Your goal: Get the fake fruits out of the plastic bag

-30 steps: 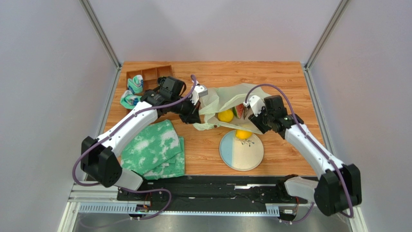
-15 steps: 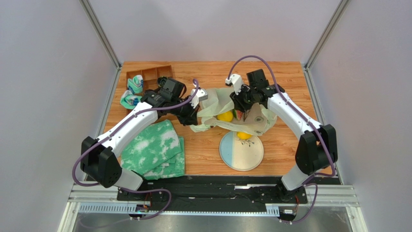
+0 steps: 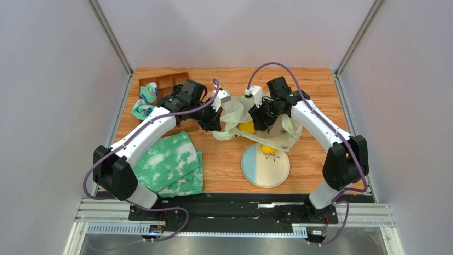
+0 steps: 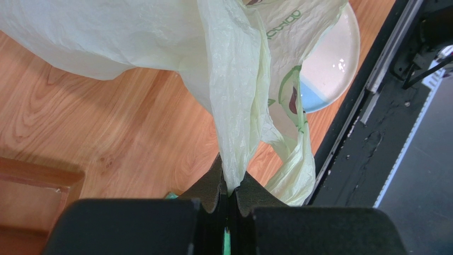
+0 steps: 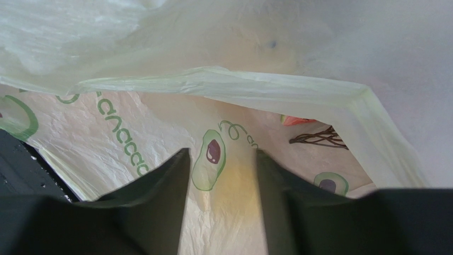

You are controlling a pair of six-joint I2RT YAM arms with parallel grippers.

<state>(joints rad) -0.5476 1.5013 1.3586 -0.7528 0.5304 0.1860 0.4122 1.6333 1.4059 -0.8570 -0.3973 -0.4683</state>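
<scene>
Top external view: the plastic bag (image 3: 290,133) sits crumpled on the desk (image 3: 313,85) just behind the plate (image 3: 266,170), with both arms reaching to it from either side. A yellow lemon (image 3: 246,127) shows in the bag's open mouth. Another yellow fruit (image 3: 268,149) lies on the plate's far edge, right against the bag. From the left wrist, the left pincer (image 4: 229,183) is clenched on a twisted fold of the bag, which stretches away from it. From the right wrist, the right pincer (image 5: 222,159) stands released at the bag's mouth, fingers apart with only printed film beyond them. A red piece (image 5: 298,120) and brown stems (image 5: 319,138) show in the bag's opening. A green-and-white cloth (image 3: 165,162) lies at the left.
</scene>
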